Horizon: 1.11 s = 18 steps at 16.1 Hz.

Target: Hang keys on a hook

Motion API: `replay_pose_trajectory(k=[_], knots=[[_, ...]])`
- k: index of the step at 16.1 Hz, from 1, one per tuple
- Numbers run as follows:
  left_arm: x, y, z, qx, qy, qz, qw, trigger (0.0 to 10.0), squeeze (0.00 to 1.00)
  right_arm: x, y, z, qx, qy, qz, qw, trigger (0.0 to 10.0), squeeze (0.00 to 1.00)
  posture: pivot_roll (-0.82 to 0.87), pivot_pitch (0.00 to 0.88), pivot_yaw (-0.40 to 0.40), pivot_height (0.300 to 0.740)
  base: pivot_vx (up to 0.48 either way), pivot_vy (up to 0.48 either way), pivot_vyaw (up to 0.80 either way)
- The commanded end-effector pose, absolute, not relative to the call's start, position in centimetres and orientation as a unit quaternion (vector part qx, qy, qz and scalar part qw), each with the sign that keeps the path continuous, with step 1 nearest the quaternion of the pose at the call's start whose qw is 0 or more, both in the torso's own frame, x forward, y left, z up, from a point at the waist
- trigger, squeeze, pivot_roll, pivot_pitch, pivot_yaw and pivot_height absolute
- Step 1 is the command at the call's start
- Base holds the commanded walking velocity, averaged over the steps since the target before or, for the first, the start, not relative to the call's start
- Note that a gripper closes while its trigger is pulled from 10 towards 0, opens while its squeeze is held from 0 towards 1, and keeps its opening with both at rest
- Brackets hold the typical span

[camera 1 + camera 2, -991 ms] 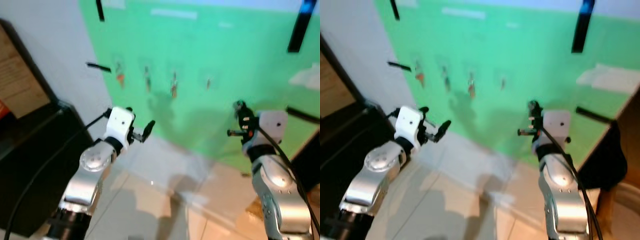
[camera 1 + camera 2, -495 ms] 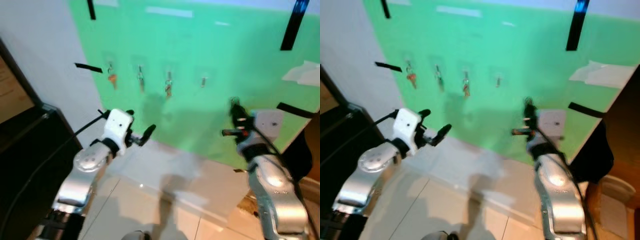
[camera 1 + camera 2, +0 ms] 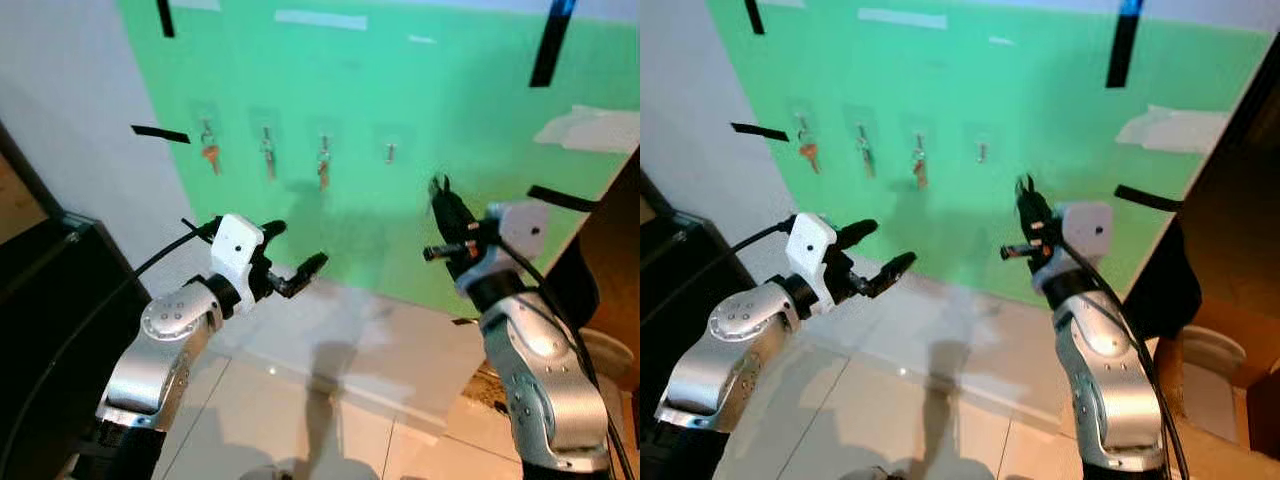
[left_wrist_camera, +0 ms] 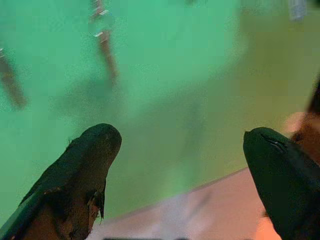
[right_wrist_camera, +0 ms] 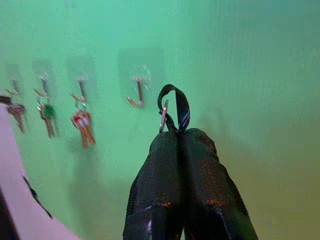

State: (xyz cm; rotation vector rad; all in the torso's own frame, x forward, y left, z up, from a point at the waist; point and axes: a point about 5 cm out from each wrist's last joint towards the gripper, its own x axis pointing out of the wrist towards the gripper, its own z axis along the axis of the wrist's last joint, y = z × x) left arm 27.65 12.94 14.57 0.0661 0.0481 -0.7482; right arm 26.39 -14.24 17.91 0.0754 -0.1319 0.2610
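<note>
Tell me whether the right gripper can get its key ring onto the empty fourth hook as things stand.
Probably yes. The right gripper, shut on the key ring, points toward the empty hook on the green board; nothing lies between them, though a gap remains to close.

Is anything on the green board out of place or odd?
Nothing is damaged or askew. Three hooks carry keys; the fourth hook is bare. The right pincer holds a key ring near it. The left pincer is open.

No text, label or number is legible anywhere (the frames are rather soft).
</note>
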Motion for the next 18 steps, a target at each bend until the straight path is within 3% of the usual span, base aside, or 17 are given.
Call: replay_pose_trajectory(k=[1, 10, 18], knots=[[27.5, 12.9, 15.1, 0.028, 0.019, -0.381, 0.924, 10.0, 0.0, 26.9, -13.2, 18.4, 0.047, -0.069, 0.163, 0.983, 10.0, 0.0, -0.04, 0.0, 0.063, 0.74, 0.0, 0.0, 0.0], [27.3, 13.3, 15.3, 0.028, 0.025, -0.384, 0.922, 10.0, 0.0, 28.5, -9.9, 19.4, 0.083, -0.07, 0.273, 0.956, 10.0, 0.0, -0.02, 0.0, 0.055, 0.74, 0.0, 0.0, 0.0], [27.0, 13.4, 15.3, 0.029, 0.029, -0.387, 0.921, 10.0, 0.0, 29.5, -9.5, 19.1, 0.101, -0.063, 0.27, 0.955, 10.0, 0.0, -0.01, 0.0, 0.048, 0.74, 0.0, 0.0, 0.0]])
